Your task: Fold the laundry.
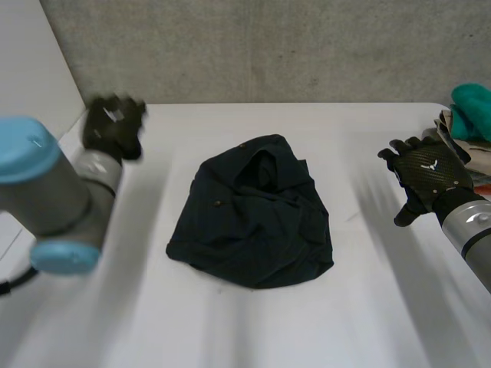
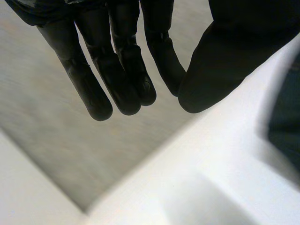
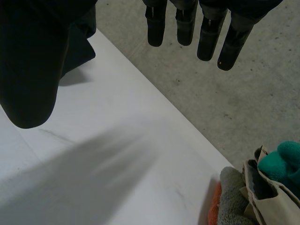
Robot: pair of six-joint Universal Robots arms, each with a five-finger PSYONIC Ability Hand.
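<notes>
The left hand (image 2: pixel 122 61) has its fingers (image 2: pixel 96 93) straight and loose, with the thumb (image 2: pixel 211 70) close beside them and nothing in the grasp. Past the fingertips is the grey wall (image 2: pixel 47 131), and below the palm is the white table (image 2: pixel 197 178). On the thumb's side is a strip of the dark cloth (image 2: pixel 287 117), clear of the hand. In the head view this hand hangs over the table's far corner, well apart from the cloth.

The right hand (image 3: pixel 28 61) is released too: its fingers (image 3: pixel 155 30) are straight, the thumb stands wide of them, and it holds nothing. Past the fingertips is grey concrete. Just beyond the thumb an edge of the cloth lies on the table, not touched. On the side away from the thumb sits a pile (image 3: pixel 265 197) of laundry at the table's edge, with a teal piece (image 3: pixel 281 161) on top and a grey towel (image 3: pixel 232 192) beside it.

In the head view the cloth lies crumpled in a heap mid-table, between the two hands and touching neither.
</notes>
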